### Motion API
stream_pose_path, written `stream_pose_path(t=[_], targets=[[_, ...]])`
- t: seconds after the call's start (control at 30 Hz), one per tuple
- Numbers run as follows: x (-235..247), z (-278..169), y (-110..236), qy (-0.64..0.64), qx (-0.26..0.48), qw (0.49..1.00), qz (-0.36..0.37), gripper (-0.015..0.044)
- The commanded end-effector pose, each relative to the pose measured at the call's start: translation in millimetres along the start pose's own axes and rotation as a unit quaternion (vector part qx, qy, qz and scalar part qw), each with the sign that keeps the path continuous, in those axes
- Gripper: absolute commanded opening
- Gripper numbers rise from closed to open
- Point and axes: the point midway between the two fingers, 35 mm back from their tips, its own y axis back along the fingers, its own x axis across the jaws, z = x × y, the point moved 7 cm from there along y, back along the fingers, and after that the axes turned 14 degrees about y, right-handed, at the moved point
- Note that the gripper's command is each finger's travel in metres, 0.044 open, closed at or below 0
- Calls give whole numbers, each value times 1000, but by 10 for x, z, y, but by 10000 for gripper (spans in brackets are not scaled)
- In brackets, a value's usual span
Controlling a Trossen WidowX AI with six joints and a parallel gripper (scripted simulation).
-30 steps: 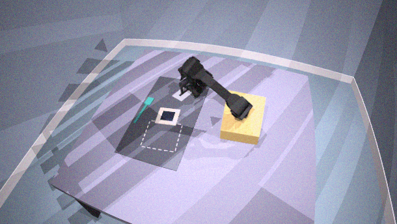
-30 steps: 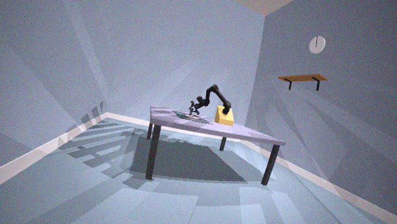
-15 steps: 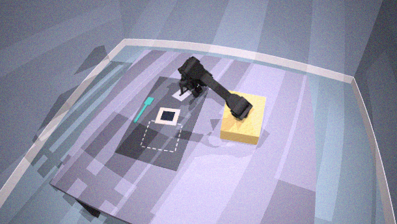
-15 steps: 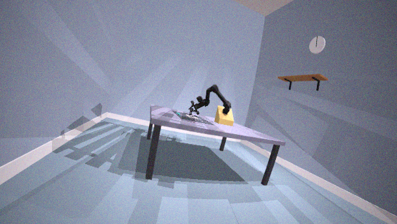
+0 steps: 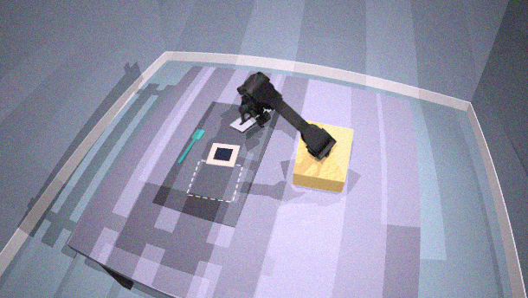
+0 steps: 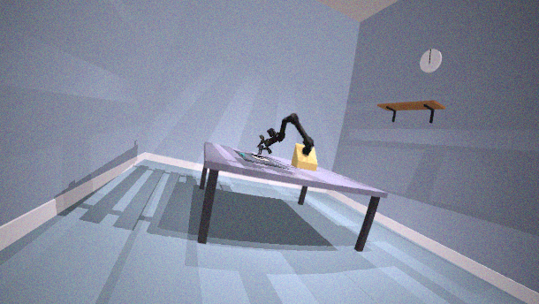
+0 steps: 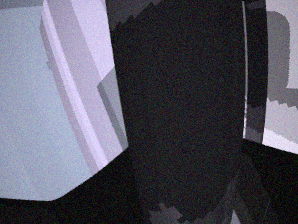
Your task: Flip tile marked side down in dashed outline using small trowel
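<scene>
Dark square mark on tile (image 5: 222,154) faces up; trowel lies on mat.

A yellow block (image 5: 323,161) sits on the purple counter (image 6: 340,181). On the wall hang a round white clock (image 6: 430,60) and a brown shelf (image 6: 411,105).
</scene>
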Motion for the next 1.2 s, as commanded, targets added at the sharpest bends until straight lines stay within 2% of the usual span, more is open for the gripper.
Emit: stream_pose_path(t=[0.0,0.27,0.8,1.17], targets=[[276,66,218,6,-3,1000,16,0],[314,50,242,14,3,1000,18,0],[443,-540,78,208,148,965,66,0],[416,-554,47,210,150,964,66,0]])
